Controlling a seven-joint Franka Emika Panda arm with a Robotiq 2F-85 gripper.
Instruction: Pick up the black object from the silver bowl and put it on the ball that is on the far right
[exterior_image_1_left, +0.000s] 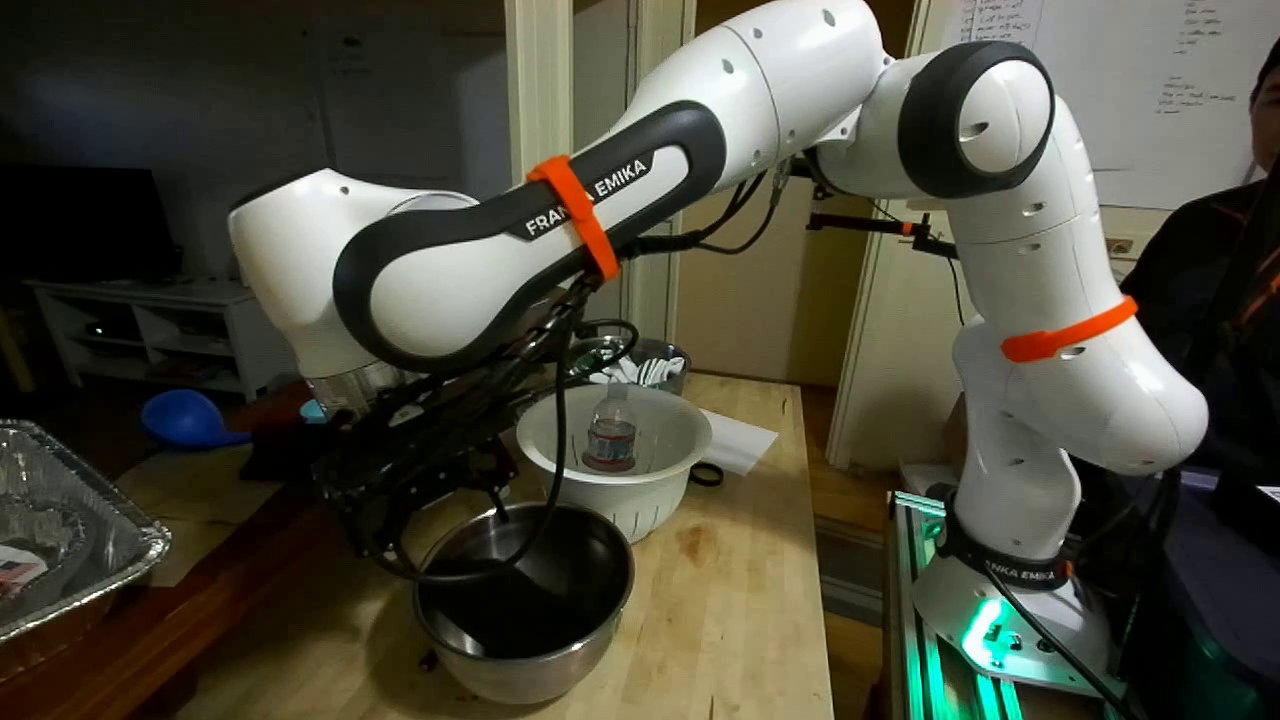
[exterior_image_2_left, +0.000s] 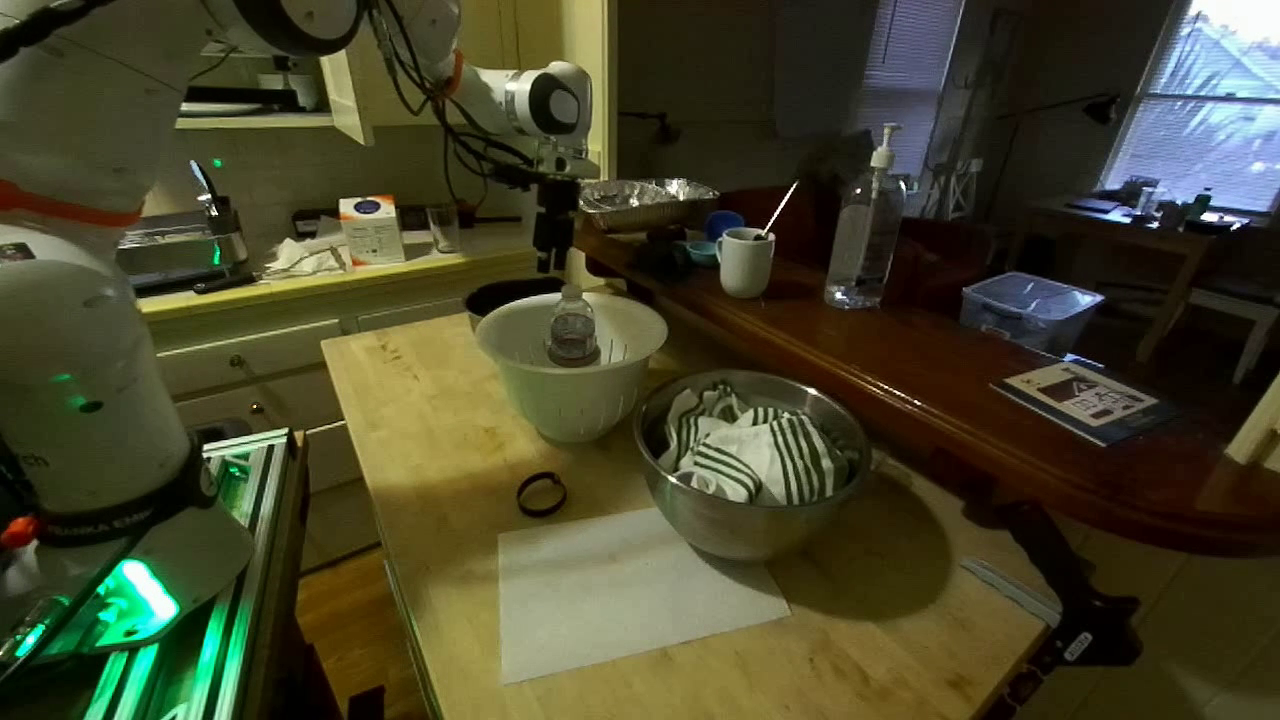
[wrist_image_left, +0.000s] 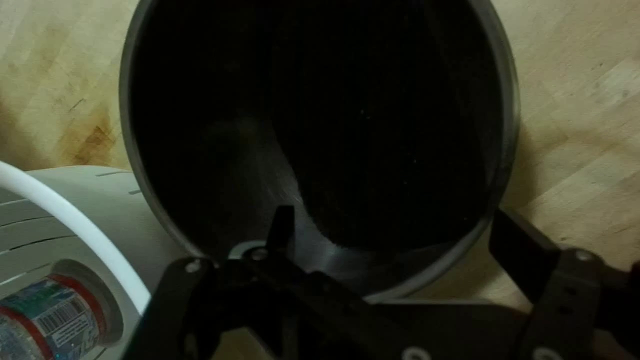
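In the wrist view the fingers of the gripper (wrist_image_left: 392, 212) stand wide apart, one just below the centre of the frame and one at the right, and they have hold of nothing. Under them the silver bowl (wrist_image_left: 510, 107) fills the upper middle of the frame. The black object (wrist_image_left: 390, 165) lies inside it, covering much of the centre and right; its edge shows against bare steel at lower centre, but its full shape is lost in the dark. In an exterior view the arm (exterior_image_1_left: 790, 85) arches from the right of the frame to the left, its wrist end over the silver bowl at lower centre. The white bowl (exterior_image_2_left: 575, 400) stands just beside the silver bowl, with a bottle (exterior_image_2_left: 573, 330) upright inside; whether the bowls touch I cannot tell. Right of centre in the other exterior view, the cloth bowl (exterior_image_2_left: 745, 525) holds a striped cloth (exterior_image_2_left: 775, 455). Paper (exterior_image_2_left: 620, 605) lies at lower centre on the table (exterior_image_2_left: 425, 400), with a black ring (exterior_image_2_left: 540, 512) just above it. On the dark counter (exterior_image_2_left: 900, 365) at upper right stand a mug (exterior_image_2_left: 746, 265) and a pump bottle (exterior_image_2_left: 860, 245), with a book (exterior_image_2_left: 1080, 398) farther right.
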